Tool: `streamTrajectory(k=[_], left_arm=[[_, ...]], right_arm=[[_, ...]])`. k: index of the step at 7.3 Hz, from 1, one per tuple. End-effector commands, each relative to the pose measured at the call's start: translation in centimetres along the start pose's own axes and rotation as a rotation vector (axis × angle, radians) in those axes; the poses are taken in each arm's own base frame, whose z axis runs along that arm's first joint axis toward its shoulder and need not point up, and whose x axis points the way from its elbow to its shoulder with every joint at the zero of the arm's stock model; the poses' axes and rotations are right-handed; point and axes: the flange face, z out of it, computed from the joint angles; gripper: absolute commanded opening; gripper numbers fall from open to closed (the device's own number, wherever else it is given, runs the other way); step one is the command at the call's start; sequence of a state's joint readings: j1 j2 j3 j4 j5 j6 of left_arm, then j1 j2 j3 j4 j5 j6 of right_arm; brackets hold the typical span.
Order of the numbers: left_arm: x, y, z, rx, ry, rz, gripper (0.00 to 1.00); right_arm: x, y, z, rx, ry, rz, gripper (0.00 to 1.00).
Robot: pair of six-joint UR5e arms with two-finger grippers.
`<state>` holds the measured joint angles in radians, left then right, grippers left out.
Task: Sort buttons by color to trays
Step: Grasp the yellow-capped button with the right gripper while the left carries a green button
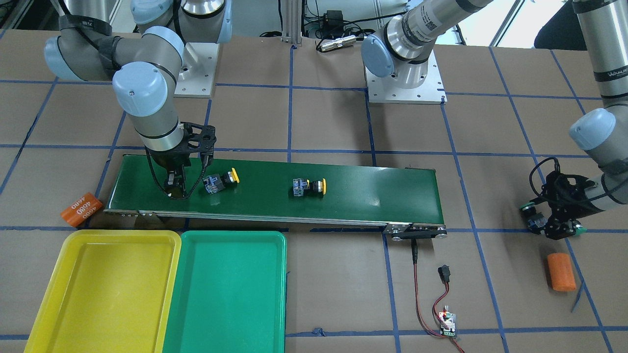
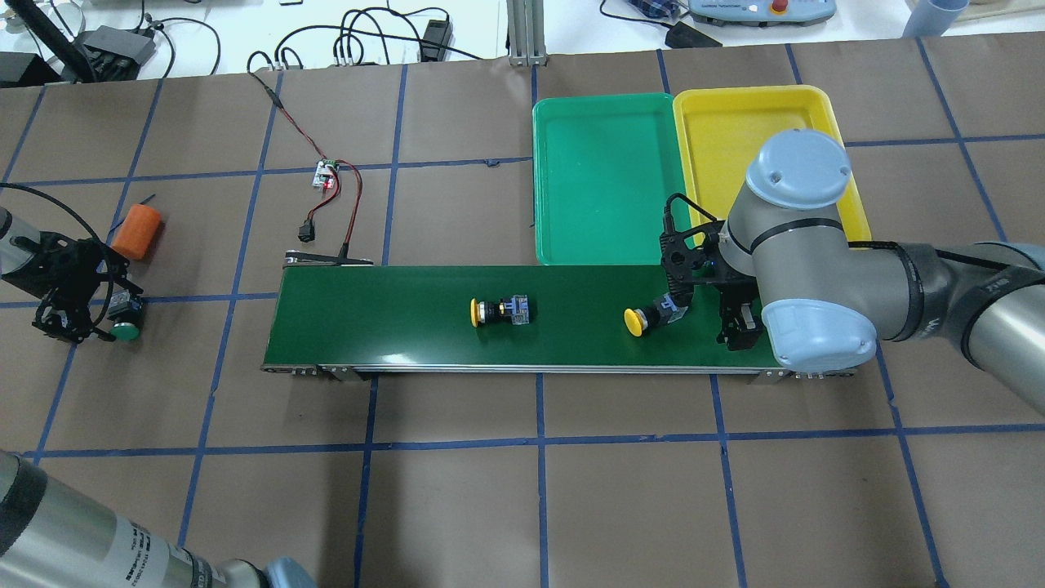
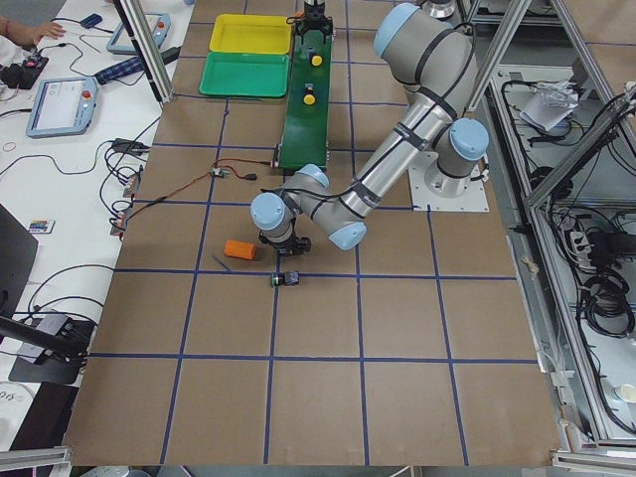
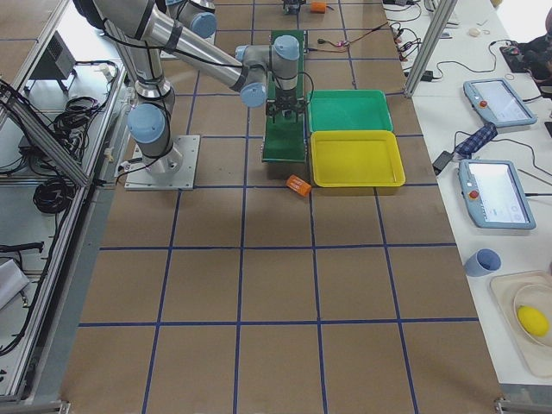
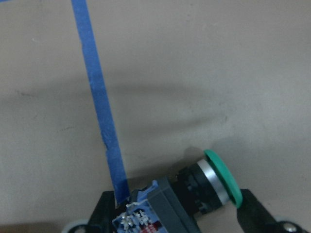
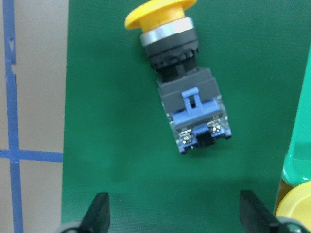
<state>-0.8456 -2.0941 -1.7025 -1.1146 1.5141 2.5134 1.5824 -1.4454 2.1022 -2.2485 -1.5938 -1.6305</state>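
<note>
Right gripper (image 6: 172, 194), spread wide, hangs just short of yellow button (image 6: 189, 92); straddle its body squarely before closing.

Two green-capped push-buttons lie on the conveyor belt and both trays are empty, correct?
No: in the overhead view the two black-bodied push-buttons on the long dark-green conveyor belt have yellow caps, not green. The yellow plastic tray and green plastic tray are empty.

table (image 2: 490, 490) | conveyor belt (image 2: 392, 318) | yellow tray (image 2: 735, 122) | green tray (image 2: 604, 163) | orange cylinder (image 2: 136, 231)
</note>
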Motion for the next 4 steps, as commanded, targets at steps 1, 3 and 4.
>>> streamTrajectory(k=[1,3,4], left_arm=[[0.3,-1.0,-1.6,0.042,0.003,-0.028,0.00],[0.4,-3.5,-3.6,0.105,-0.016,-0.278,0.00],[0.3,-5.1,-5.3,0.112,-0.036,-0.433,0.00]], right_arm=[[0.0,0.0,0.0,0.000,-0.001,-0.001,0.94],[0.0,0.0,0.0,0.002,-0.001,-0.001,0.92],[0.0,0.0,0.0,0.002,-0.001,-0.001,0.91]])
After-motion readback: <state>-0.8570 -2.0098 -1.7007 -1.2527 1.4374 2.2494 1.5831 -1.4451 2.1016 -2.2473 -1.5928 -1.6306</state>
